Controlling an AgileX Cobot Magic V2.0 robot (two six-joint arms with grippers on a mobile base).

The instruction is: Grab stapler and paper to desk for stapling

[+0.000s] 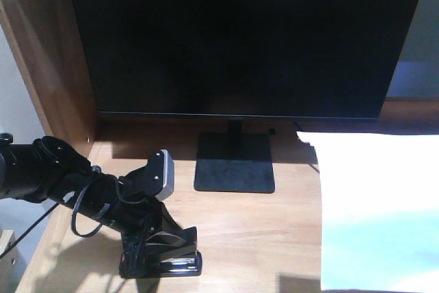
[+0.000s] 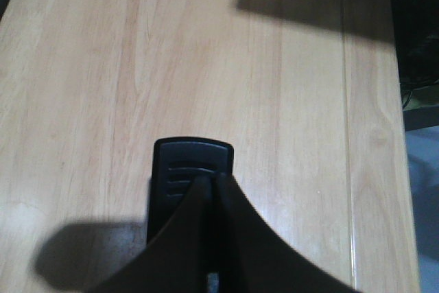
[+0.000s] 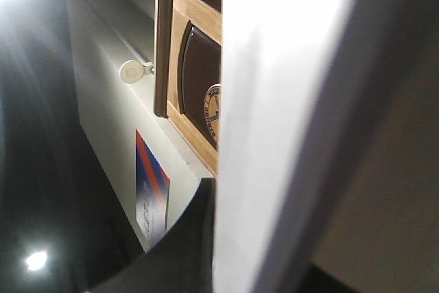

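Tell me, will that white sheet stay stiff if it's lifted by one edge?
Probably not: the paper looks thin and broad, so it should droop. In the right wrist view it seems to bow. It's likely very light, so pushing may buckle it.

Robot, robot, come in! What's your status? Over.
Left jaws shut on stapler, on desk. Right jaws shut on paper, right of stapler. Monitor stand behind, not blocking. Over.

Wooden desk (image 1: 274,231), monitor stand (image 1: 234,162) centre, stapler (image 1: 164,264) front-left.
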